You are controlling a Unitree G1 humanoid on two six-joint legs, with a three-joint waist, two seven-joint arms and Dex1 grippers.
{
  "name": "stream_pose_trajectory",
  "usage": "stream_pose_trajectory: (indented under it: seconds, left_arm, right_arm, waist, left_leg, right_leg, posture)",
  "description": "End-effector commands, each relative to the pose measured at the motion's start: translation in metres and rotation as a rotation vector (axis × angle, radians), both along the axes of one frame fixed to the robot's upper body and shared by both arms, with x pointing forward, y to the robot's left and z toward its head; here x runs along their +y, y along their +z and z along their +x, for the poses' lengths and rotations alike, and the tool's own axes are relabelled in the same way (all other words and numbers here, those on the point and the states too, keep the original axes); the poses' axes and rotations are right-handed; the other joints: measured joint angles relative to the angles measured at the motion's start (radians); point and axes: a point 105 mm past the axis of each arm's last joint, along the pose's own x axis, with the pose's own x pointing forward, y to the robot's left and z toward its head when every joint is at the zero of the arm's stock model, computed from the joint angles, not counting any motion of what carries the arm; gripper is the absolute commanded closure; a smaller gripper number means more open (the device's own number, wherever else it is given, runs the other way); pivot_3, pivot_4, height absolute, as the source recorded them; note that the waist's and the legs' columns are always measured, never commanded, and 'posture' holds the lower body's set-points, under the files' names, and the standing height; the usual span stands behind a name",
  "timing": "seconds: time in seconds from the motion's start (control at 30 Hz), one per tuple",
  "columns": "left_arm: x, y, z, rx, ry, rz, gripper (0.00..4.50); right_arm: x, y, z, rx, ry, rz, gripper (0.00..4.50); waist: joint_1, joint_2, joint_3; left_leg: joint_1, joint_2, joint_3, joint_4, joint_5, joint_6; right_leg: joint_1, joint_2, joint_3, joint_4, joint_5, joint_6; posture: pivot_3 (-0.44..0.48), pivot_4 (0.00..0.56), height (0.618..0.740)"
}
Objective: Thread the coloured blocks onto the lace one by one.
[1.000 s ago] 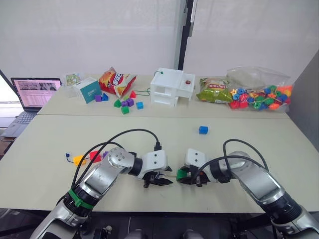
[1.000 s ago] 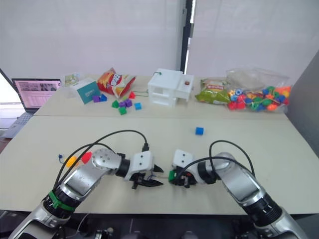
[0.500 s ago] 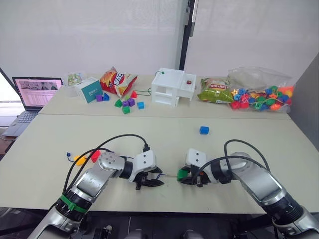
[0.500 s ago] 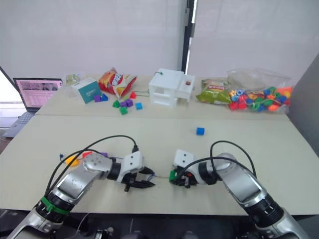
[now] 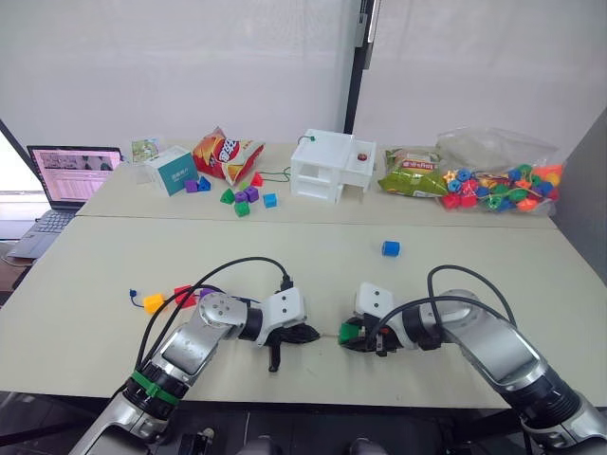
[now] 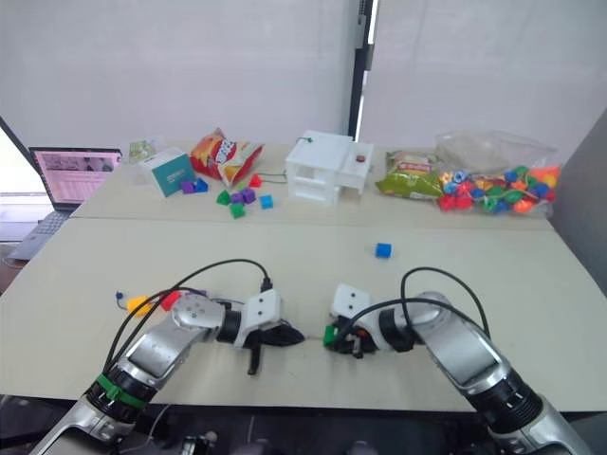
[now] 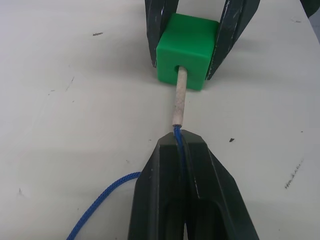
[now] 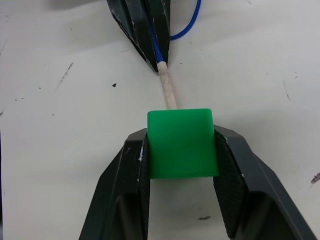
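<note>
My right gripper [image 8: 181, 135] is shut on a green block [image 8: 182, 142], held just above the near table [image 5: 455, 284]. My left gripper [image 7: 180, 145] is shut on the lace [image 7: 178, 100], pinching the blue cord right behind its pale stiff tip. That tip sits in the hole of the green block [image 7: 187, 45]. The two grippers face each other, left gripper [image 5: 308, 334] a finger's length from the right gripper [image 5: 349, 334]. On the lace's far end near its knot lie a yellow-orange block [image 5: 153, 302] and a red block [image 5: 183, 296]. A loose blue block [image 5: 389, 248] rests further back.
On the far table stand a white drawer box [image 5: 332, 166], a bag of round beads [image 5: 498, 180], snack bags [image 5: 225, 152], a teal box [image 5: 173, 171], several small loose blocks [image 5: 242, 196] and a laptop [image 5: 71, 175]. Black cables arch over both arms.
My left gripper drew back to the left, then came right again toward the green block with its wrist rolled. The right gripper has kept still with the block.
</note>
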Motion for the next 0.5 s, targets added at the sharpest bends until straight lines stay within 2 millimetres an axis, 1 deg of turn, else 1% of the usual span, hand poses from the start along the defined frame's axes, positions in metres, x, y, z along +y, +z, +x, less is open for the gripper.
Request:
stream_pose_trajectory:
  seconds: [0.03, 0.27, 0.5]
  left_arm:
    - [-0.011, 0.01, 0.002, -0.04, -0.029, -0.01, 4.45]
    - [-0.029, 0.013, 0.003, -0.048, -0.045, -0.027, 4.45]
    - [-0.036, 0.013, -0.004, -0.024, -0.078, -0.032, 4.45]
  right_arm:
    - [0.007, 0.002, -0.006, 0.0, 0.035, 0.016, 3.31]
    - [0.012, 0.003, -0.002, -0.01, 0.032, 0.025, 3.31]
    - [0.013, 0.003, 0.002, -0.017, 0.019, 0.03, 3.31]
  waist:
    - [0.0, 0.0, 0.0]
    - [-0.001, 0.0, 0.0]
    - [-0.001, 0.0, 0.0]
  left_leg:
    - [0.0, 0.0, 0.0, 0.0, 0.0, 0.0]
    - [0.0, 0.0, 0.0, 0.0, 0.0, 0.0]
    - [0.0, 0.0, 0.0, 0.0, 0.0, 0.0]
  right_leg:
    - [0.0, 0.0, 0.0, 0.0, 0.0, 0.0]
    - [0.0, 0.0, 0.0, 0.0, 0.0, 0.0]
    - [0.0, 0.001, 0.0, 0.0, 0.0, 0.0]
  posture:
    - [0.0, 0.15, 0.74]
    - [0.0, 0.15, 0.74]
    - [0.0, 0.15, 0.74]
